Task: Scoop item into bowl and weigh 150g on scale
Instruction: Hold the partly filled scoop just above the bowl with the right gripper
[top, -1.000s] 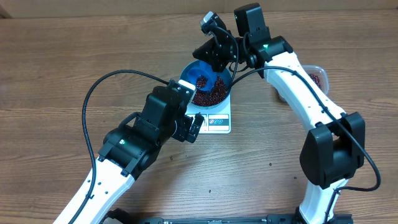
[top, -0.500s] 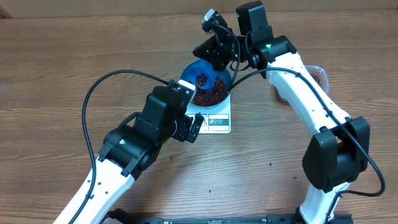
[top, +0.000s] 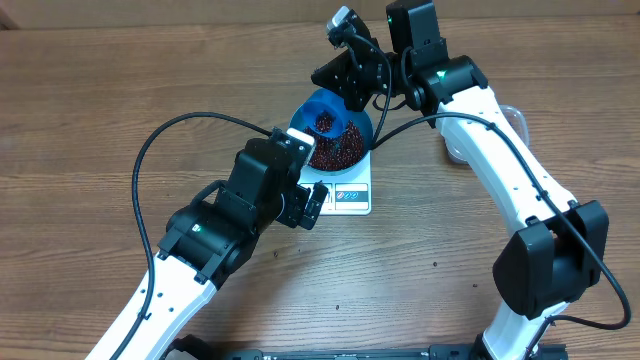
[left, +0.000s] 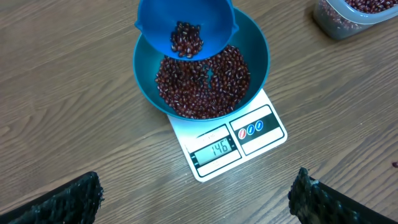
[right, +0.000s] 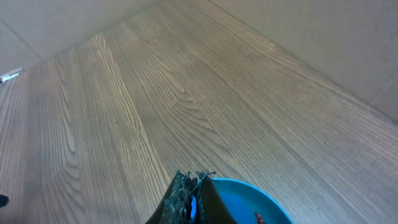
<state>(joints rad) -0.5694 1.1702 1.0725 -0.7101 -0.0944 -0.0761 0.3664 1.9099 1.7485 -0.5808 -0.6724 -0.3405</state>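
Beans (left: 202, 87) fill the bottom of the blue bowl (left: 258, 53), and the bowl sits on the white scale (left: 264, 134). We read 146 on the scale's little screen (left: 216, 149). We see a small blue scoop (left: 186, 25) up in the air just above the far side of the bowl, tipped toward it, with a few beans inside. Our right tool (top: 350, 78) is pinched tight on the scoop's handle. From its own camera we see its dark fingers (right: 183, 199) closed beside the blue edge. Our left tool (left: 196, 202) is spread wide and holds nothing. It hangs over the table (left: 74, 93) near the screen side of the scale, not touching it. A clear tub (left: 354, 15) with more beans stands on the table, well apart from the bowl, on the right side.
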